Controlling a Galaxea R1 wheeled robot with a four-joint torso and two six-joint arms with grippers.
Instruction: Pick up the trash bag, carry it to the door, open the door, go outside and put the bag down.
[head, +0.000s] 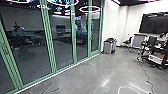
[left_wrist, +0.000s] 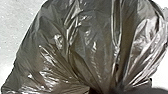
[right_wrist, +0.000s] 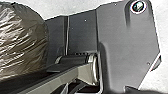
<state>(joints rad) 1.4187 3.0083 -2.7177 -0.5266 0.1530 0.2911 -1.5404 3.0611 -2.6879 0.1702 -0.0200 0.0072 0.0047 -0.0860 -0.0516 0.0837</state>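
Note:
The trash bag (left_wrist: 82, 50), dark, glossy and translucent, looms large in the left wrist view. Its folds draw together into a gathered neck at my left gripper (left_wrist: 110, 91), which is shut on it. The rounded side of the same trash bag (right_wrist: 22, 42) appears in the right wrist view, beside the robot's dark base plate. Tall glass doors in a green frame (head: 74, 37) run along the left of the head view, with dark floor and furniture visible through the glass.
A grey bin (head: 109, 47) stands by the white wall past the glass doors. Farther right are chairs, a desk (head: 156, 58) with things on it, and a large wall screen (head: 153, 23). A dark cable (head: 147, 81) lies across the grey floor (head: 100, 72).

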